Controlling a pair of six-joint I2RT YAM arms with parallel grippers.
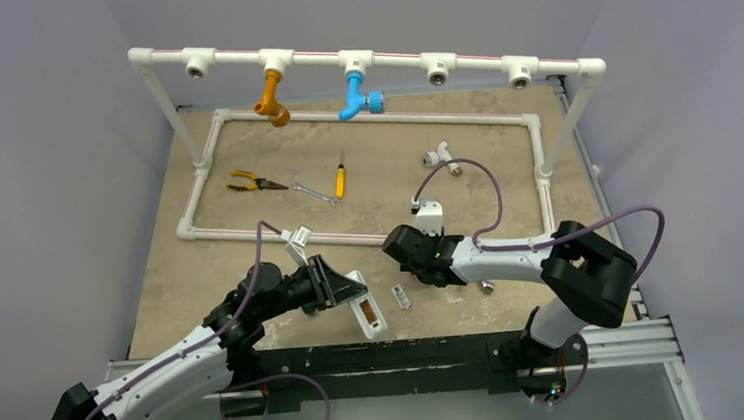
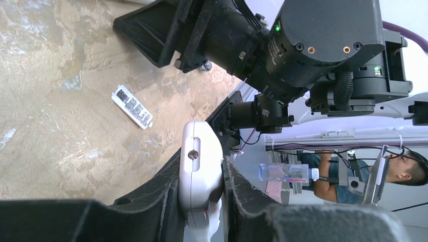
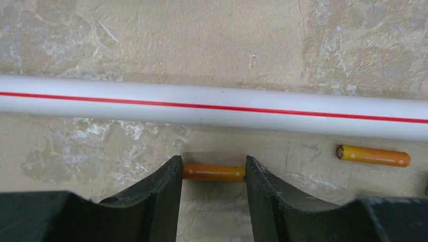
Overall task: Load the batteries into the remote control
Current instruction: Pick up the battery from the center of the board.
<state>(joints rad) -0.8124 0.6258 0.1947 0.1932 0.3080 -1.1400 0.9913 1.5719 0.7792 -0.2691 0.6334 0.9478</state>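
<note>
My left gripper (image 1: 351,290) is shut on the white remote control (image 1: 366,308), which it holds by its edges at the near middle of the table, the recessed brownish battery bay facing up. In the left wrist view the remote (image 2: 201,161) sits clamped between both fingers. My right gripper (image 1: 403,251) is low beside the near white pipe (image 3: 214,107). Its fingers press on both ends of an orange battery (image 3: 214,173), held lengthwise at the fingertips. A second orange battery (image 3: 373,156) lies on the table to the right, next to the pipe.
A small white labelled battery cover (image 1: 401,297) lies right of the remote in the top external view, but up and left of it in the left wrist view (image 2: 132,106). Inside the pipe frame lie pliers (image 1: 251,183), a wrench (image 1: 314,191), a yellow-handled screwdriver (image 1: 340,179) and a white fitting (image 1: 441,156). Orange (image 1: 273,99) and blue (image 1: 357,95) taps hang at the back.
</note>
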